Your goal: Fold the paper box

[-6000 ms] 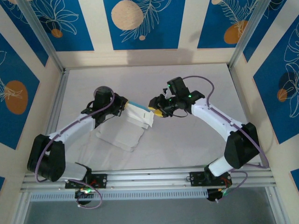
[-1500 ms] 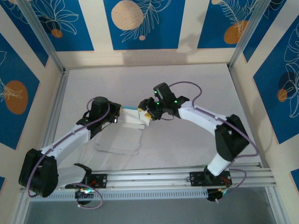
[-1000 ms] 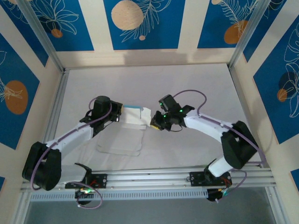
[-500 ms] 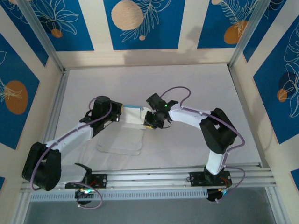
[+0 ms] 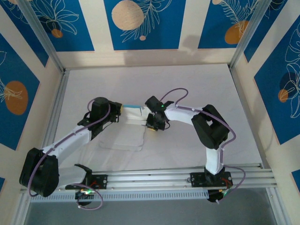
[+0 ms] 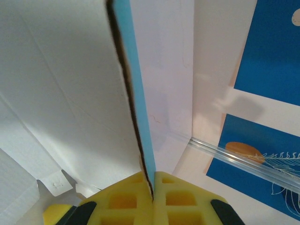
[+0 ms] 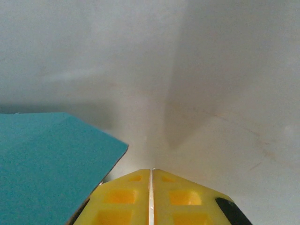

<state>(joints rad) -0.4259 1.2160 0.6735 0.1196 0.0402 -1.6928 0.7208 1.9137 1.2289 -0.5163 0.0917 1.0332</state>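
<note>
White table [image 5: 187, 84], blue walls: paper box [image 5: 133, 116] sits mid-table btwn the arms, only part folded, flaps not tucked yet, lots left; left gripper [image 6: 152, 187] pinches its blue/white edge, right gripper [image 7: 151, 187] pads slightly apart by its other end.

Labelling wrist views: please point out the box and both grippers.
box [image 6: 138, 93], left wrist view, blue face.
left gripper [image 6: 153, 179], left wrist view, between pad tips.
right gripper [image 7: 151, 172], right wrist view, between pad tips.

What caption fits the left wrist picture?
Left gripper pinches the box by its blue-and-white edge.
</note>
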